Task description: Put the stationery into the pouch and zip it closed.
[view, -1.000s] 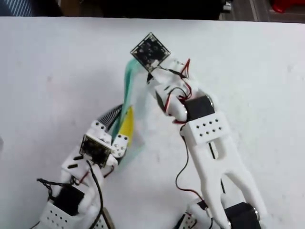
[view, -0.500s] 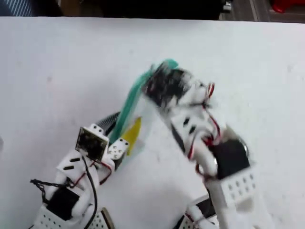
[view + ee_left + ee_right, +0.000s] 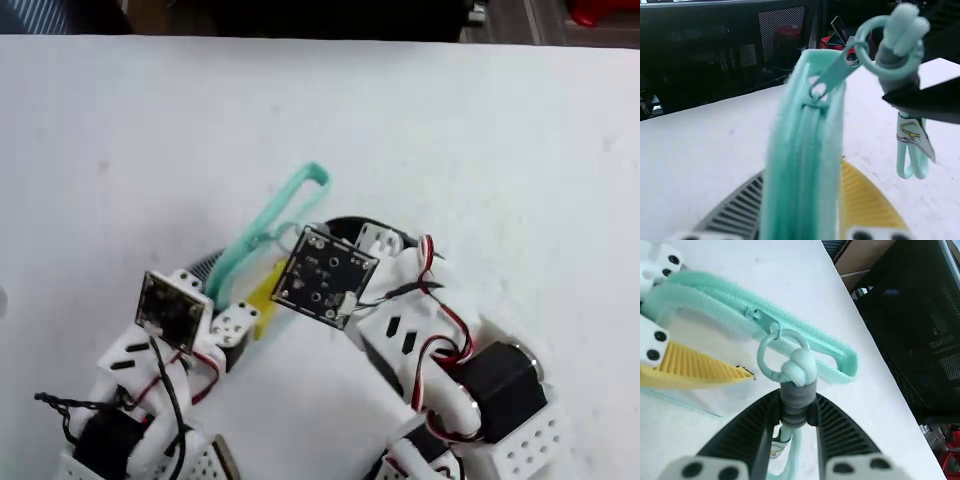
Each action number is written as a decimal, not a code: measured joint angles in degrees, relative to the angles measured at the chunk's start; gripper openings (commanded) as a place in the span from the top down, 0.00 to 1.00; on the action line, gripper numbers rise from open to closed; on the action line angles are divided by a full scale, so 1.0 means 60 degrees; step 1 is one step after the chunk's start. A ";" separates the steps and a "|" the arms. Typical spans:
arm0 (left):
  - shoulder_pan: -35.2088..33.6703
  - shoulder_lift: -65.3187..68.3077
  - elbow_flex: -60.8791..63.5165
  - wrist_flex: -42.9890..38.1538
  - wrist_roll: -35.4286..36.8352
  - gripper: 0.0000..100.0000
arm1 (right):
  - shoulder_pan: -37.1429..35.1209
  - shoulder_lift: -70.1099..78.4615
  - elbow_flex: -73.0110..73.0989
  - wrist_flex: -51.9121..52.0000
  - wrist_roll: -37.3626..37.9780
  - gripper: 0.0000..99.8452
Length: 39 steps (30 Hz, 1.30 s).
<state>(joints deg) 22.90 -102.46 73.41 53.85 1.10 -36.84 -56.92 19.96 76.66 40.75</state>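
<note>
Bright, even overhead light washes the white table (image 3: 520, 130) nearly flat. Shadows are faint and soft, close under the right arm (image 3: 440, 350). The room at 12 o'clock is dark; the pouch (image 3: 800, 165) stands evenly lit against it.

Pouch (image 3: 268, 224) body largely hidden from high view; contents untellable; zipper (image 3: 802, 175) blurred close-up.
</note>
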 measured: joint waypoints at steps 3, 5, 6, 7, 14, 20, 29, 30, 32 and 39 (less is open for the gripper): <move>0.0000 0.0000 0.0000 0.0000 0.0000 0.98 | 0.0396 0.0000 0.0000 -0.0073 0.0029 0.98; 0.0000 0.0029 0.0000 0.0000 0.0029 0.97 | 0.0747 0.0000 0.0000 -0.0337 0.0029 0.98; 0.0000 0.0073 0.0000 0.0000 0.0029 0.98 | 0.0835 0.0000 0.0000 -0.0527 0.0029 0.98; 0.0000 0.0088 0.0000 -0.0073 0.0015 0.98 | 0.0835 0.0000 0.0000 -0.0689 0.0029 0.98; -0.0220 0.0176 0.1744 -0.3663 0.0015 0.98 | 0.0425 0.0000 0.0000 -0.1187 0.0000 0.98; -0.0894 0.0176 0.2725 -0.6212 -0.0015 0.98 | 0.0396 0.0000 0.0176 -0.1187 0.0000 0.98; -0.0161 0.0132 0.3487 -0.5612 -0.0762 0.98 | 0.0366 0.0000 0.2007 -0.1187 0.0000 0.98; 0.0088 0.0029 0.3487 -0.5495 -0.0938 0.98 | 0.0337 0.0000 0.2139 -0.1187 0.0000 0.98; 0.0484 0.0000 0.3473 -0.5245 -0.1260 0.98 | 0.0147 0.0000 0.2344 -0.1187 0.0000 0.98; 0.0850 -0.0015 0.3443 -0.4982 -0.1538 0.98 | -0.0806 0.0000 0.2535 -0.0850 -0.0088 0.76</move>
<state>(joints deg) 28.00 -102.55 94.07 23.96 -8.13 -41.67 -56.92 35.16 71.56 40.22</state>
